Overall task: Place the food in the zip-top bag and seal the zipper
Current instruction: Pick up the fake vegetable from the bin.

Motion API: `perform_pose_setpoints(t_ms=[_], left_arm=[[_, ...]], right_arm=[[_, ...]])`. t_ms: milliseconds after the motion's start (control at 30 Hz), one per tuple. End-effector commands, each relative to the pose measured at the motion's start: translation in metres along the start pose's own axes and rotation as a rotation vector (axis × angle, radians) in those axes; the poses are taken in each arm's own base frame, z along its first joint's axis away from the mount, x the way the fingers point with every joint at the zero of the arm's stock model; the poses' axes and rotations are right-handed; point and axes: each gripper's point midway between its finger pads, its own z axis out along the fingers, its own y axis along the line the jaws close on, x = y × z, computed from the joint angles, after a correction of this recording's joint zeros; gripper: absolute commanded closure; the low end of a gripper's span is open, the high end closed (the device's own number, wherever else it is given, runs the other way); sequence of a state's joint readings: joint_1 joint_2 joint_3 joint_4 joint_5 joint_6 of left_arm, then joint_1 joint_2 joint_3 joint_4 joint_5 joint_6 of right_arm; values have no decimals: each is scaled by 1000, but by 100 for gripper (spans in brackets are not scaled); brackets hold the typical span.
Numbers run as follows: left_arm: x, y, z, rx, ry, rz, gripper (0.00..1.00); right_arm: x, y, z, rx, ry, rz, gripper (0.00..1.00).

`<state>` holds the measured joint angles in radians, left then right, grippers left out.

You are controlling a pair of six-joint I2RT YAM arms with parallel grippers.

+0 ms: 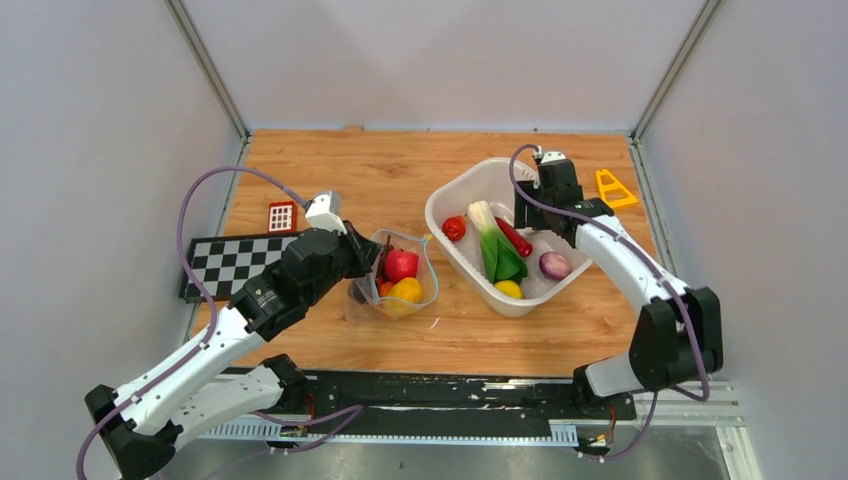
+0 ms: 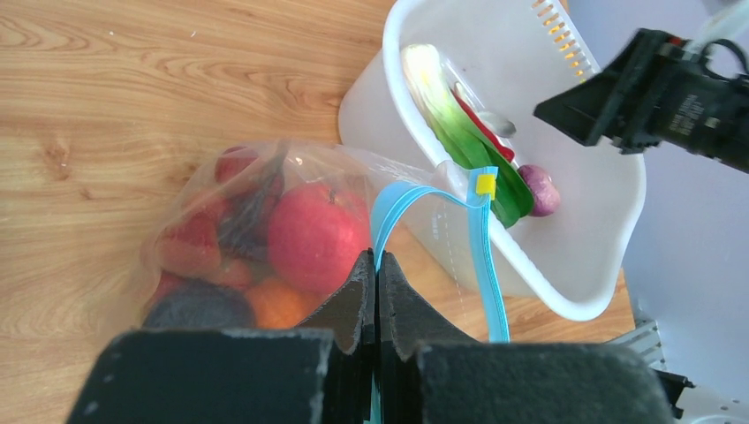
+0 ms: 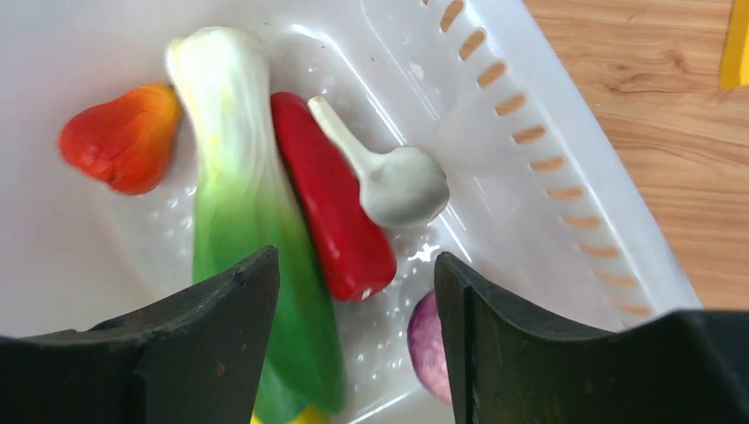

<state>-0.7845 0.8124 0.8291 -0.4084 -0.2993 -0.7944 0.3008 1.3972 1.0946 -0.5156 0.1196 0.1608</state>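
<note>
At my far left lies a black-and-white chequered mat [image 1: 225, 262], which has no part in this job. My left gripper [image 2: 377, 296] is clamped shut on the thin teal-blue zipper strip [image 2: 481, 256] of the clear, crinkly zip-top bag [image 2: 305, 161], which sits on the wooden table just left of the basket. The round red apple [image 2: 316, 234], the orange tangerine [image 2: 278, 300] and the dark purple piece [image 2: 199, 305] sit inside the bag, with darker red lumps behind them that I take for the grape bunch. From above, a yellow lemon [image 1: 407, 291] shows there too.

The strip loops wide, so the mouth gapes, and the small yellow slider [image 2: 486, 184] sits out at the bend.

Further right, the white plastic basket [image 3: 548, 141] holds a green-and-white leek [image 3: 238, 194], a long red chilli [image 3: 331, 212] and a purple onion [image 3: 427, 344]. My right gripper [image 3: 353, 265] hangs over them, jaws apart and empty.

I judge the filling far from done. The sealing is all ahead of me.
</note>
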Motion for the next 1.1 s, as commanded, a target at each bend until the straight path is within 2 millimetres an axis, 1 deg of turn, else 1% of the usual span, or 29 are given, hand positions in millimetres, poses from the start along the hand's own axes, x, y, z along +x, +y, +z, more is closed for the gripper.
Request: perform_pose_setpoints(t_ms=[0,33,67,100,133,300,333,400,500,567,667,700,767,867,900,1033,1067], left_arm=[[-17,-7,-3,15,-52,11,99],[-17,-9,-3,18,-49,14,99],[-16,-9,-1,17,-42,18,99],[-16,-9,0,15,-40,20,99],[-15,-9,0,15,-38,21,99],[-11,-9,3,12,-22,28,100],[-11,-8,4,9,-23,28,99],[-11,-7,5,5,-25,26,99],[-12,-9,6,4,-23,32,99],[-12,-9,6,4,-21,35,99],[-12,-8,6,-4,-19,38,99],[-12,-7,7,-7,-20,36,99],[-11,-7,7,-6,-19,32,99],[-10,-9,8,0,-15,29,100],[-10,-8,8,-1,-14,29,100],[-12,-9,6,4,-19,26,100],[-12,-9,6,3,-20,24,100]], right_arm=[[-4,-10,39,66,24,-60,38],[-3,-14,46,90,29,-62,39],[2,-15,54,93,30,-78,39],[3,-14,60,82,13,-97,40],[-2,-15,67,93,-20,-95,40],[-4,-29,75,168,-25,-146,34],[0,-31,78,166,-14,-182,33],[15,-33,89,168,47,-207,33],[36,-31,104,152,122,-211,37],[47,-29,109,149,171,-196,38],[62,-30,111,153,205,-166,40],[63,-33,111,170,211,-160,41],[66,-34,110,181,219,-155,48],[64,-29,106,156,211,-128,59],[61,-26,105,139,195,-123,62],[46,-18,94,99,146,-107,86],[40,-16,90,85,128,-103,88]])
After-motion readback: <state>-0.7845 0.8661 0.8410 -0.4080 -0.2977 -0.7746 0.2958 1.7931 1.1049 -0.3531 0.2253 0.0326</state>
